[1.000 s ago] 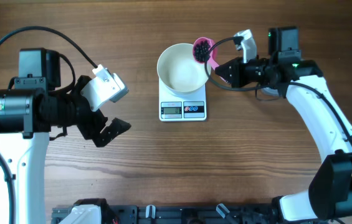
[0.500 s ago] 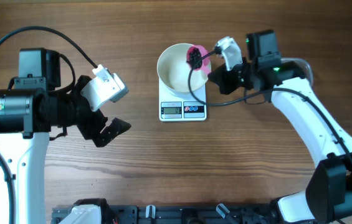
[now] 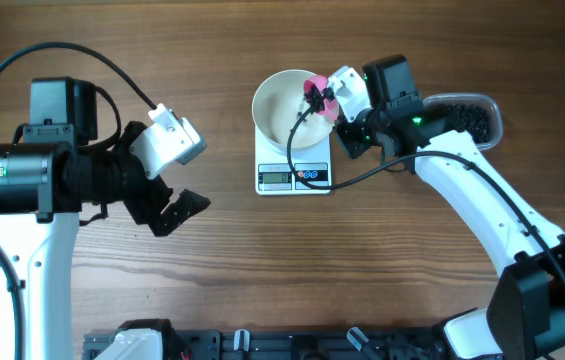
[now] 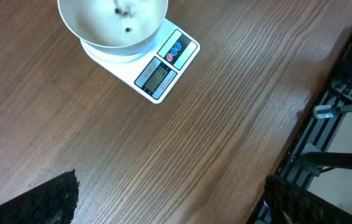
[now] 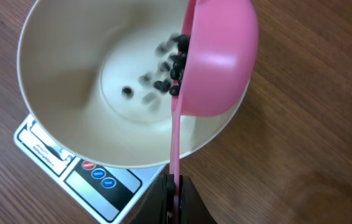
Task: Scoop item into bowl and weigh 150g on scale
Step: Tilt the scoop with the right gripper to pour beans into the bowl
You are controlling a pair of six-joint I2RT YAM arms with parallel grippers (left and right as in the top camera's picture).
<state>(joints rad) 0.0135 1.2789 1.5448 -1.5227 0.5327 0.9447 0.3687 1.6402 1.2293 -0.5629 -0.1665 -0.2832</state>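
Note:
The white bowl (image 3: 284,110) sits on the small white scale (image 3: 295,176). My right gripper (image 3: 341,119) is shut on the thin handle of a pink scoop (image 3: 316,88). In the right wrist view the scoop (image 5: 220,59) is tipped on its side over the bowl (image 5: 57,93). Tiny black beans, the item (image 5: 173,61), spill from it toward the bowl's floor. The right gripper (image 5: 174,194) pinches the handle (image 5: 174,146) just past the scale (image 5: 88,186). My left gripper (image 3: 174,212) hangs open over bare wood, left of the scale. Its view shows the bowl (image 4: 79,28) and scale (image 4: 163,65) far off.
A clear plastic tub (image 3: 474,117) holding dark beans lies at the right, partly behind my right arm. A black rack (image 3: 292,345) runs along the table's front edge and also shows in the left wrist view as a metal rack (image 4: 334,112).
My right gripper has turned the pink scoop at the bowl's rim and tipped it, so beans now fall in. The tub has come into view. The left arm has not moved.

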